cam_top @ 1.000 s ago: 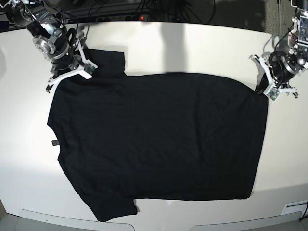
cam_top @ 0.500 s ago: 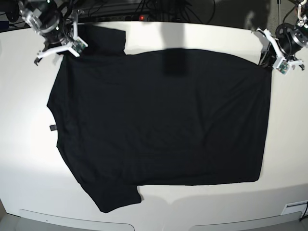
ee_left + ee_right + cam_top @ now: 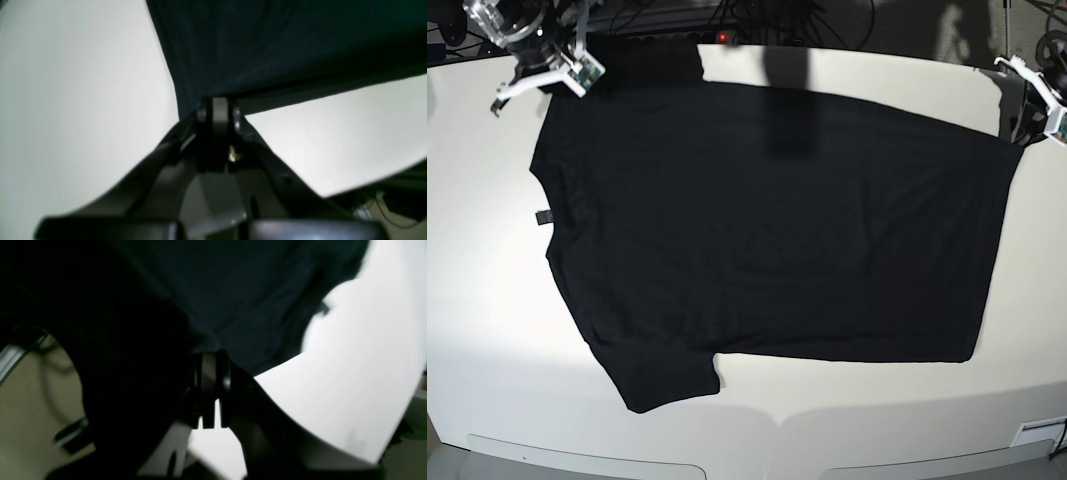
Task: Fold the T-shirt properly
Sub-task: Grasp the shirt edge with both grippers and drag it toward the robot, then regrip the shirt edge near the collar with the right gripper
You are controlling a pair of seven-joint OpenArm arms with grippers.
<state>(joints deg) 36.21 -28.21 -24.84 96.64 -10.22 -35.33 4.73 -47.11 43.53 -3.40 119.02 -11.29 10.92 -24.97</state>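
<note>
Left claw (image 3: 217, 106) clamped on T-shirt (image 3: 767, 230) corner, right claw (image 3: 210, 356) too — both pinching cloth

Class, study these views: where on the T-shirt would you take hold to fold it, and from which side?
Grip the T-shirt at its far edge corners, coming from the table's far side. The cloth is spread open, its far edge lifted, and both grippers, left and right, already pinch there.

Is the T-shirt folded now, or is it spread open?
Spread, not folded: the T-shirt is held open over the table, both sleeves and the neck tag showing.
</note>
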